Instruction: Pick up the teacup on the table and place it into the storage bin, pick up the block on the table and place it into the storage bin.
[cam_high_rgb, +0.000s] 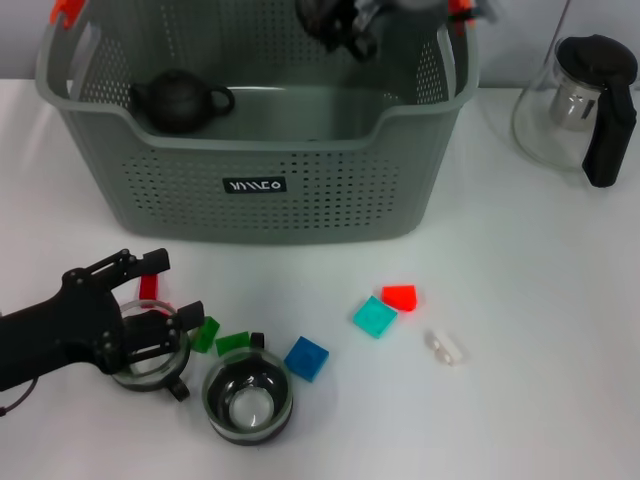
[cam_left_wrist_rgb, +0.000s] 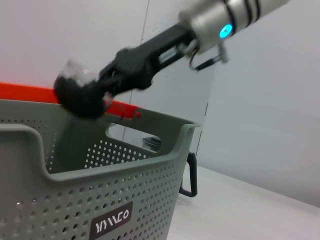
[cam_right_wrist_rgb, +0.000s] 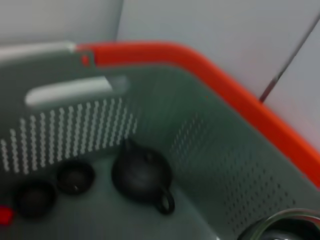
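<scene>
The left gripper (cam_high_rgb: 158, 300) sits near the desk's front-left corner, fingers apart above a glass teacup (cam_high_rgb: 150, 357); the blue block (cam_high_rgb: 306, 358) lies nearby. The right gripper (cam_high_rgb: 340, 30) hangs over the storage bin (cam_high_rgb: 250, 190) at the desk's back edge; its fingers are closed, most likely on something.

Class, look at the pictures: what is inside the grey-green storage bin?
Inside the storage bin sits a dark teapot with two small dark cups beside it. The right gripper hangs over the bin. The front wall hides part of the floor.
</scene>
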